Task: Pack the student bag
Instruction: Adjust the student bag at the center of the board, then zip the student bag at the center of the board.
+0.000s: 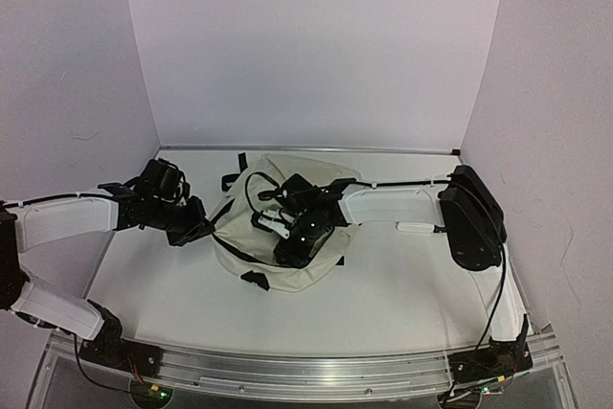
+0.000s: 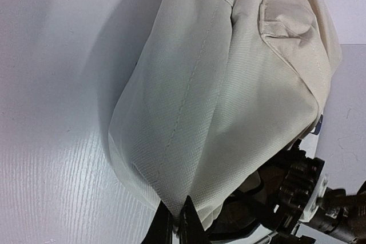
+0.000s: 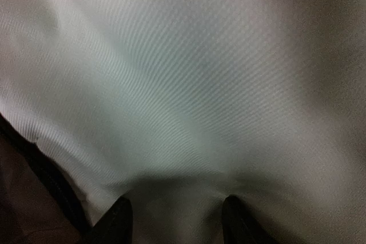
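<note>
Two grippers are at one bag (image 1: 297,275), which lies near the middle of the table (image 1: 402,304), slightly toward the back wall.

1. Left gripper (image 2: 178,224). The jaws are closed on a fold of the bag (image 2: 229,112). In the left wrist view the black fingertips meet at the bottom edge, with a corner of cream fabric pinched between them. The fabric widens away from that pinch into the bag's side panel, which has a stitched seam running along it. In the top view the left gripper (image 1: 201,227) touches the bag's left edge, and its arm reaches in from the left.

2. Right gripper (image 3: 177,224). The jaws stand apart. In the right wrist view the two dark fingers (image 3: 120,221) show at the bottom edge with a clear gap between them. Pale woven fabric of the bag (image 3: 183,84) fills the view beyond them and lies across the gap. Whether the fingers press on it cannot be told. A dark band (image 3: 46,175) crosses the lower left corner. In the top view the right gripper (image 1: 292,241) sits over the middle of the bag, with cream fabric on every side of it.

3. Surroundings. A black strap (image 1: 239,162) lies at the bag's far edge, and a black buckle (image 1: 255,280) lies at its near edge. The table (image 2: 46,170) under the bag is white.
</note>
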Available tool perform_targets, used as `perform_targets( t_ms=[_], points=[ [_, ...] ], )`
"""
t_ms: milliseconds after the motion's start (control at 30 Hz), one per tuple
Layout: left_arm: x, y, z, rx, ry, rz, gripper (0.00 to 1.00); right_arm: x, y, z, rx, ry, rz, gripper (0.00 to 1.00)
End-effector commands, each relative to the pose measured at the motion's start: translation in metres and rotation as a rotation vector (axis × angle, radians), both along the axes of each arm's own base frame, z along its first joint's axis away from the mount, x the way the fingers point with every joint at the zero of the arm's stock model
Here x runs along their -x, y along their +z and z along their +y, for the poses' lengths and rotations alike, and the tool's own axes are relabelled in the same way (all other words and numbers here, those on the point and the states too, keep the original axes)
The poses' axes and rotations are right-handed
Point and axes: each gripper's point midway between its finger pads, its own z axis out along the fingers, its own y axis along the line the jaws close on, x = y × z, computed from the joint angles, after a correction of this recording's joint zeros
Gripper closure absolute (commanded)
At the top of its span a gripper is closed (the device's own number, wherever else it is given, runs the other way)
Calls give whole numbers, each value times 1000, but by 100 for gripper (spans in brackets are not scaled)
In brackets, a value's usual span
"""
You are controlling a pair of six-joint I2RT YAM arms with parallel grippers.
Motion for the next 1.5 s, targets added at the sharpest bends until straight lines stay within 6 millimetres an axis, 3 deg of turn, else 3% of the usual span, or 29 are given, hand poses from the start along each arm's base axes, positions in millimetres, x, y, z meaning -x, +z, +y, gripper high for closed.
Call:
perform_targets(
  t_ms=[0,100,233,300,400,467,600,700,833,1000,1100,1333,1467],
  points=[
    [-22,32,15,-12,24,-85,100,37,22,-10,-17,99,55,35],
    [-29,25,20,-29,18,-63,98,47,49,-7,-85,112,87,33],
    [-36,20,27,-48,8,-51,92,35,104,-7,-199,76,68,32],
    [-35,26,28,-56,-11,-78,81,20,133,-15,-270,33,72,32],
    [-30,58,24,-24,-68,-194,62,-20,163,-46,-365,-92,97,32],
    [-24,82,21,-18,-114,-263,54,-48,166,-73,-403,-193,134,33],
    [-14,116,1,7,-239,-364,41,-95,144,-124,-435,-388,219,35],
    [-15,122,-24,3,-323,-375,40,-118,123,-147,-445,-515,264,35],
    [-13,115,-79,-15,-467,-373,41,-136,92,-164,-421,-595,293,34],
    [-19,100,-139,3,-584,-353,42,-142,52,-167,-392,-622,361,33],
    [-22,81,-170,-1,-633,-321,43,-139,35,-163,-403,-623,421,32],
    [-32,57,-223,5,-694,-291,48,-127,26,-150,-462,-596,519,36],
    [-39,36,-237,-12,-696,-250,51,-120,24,-149,-476,-590,553,38]
  ],
)
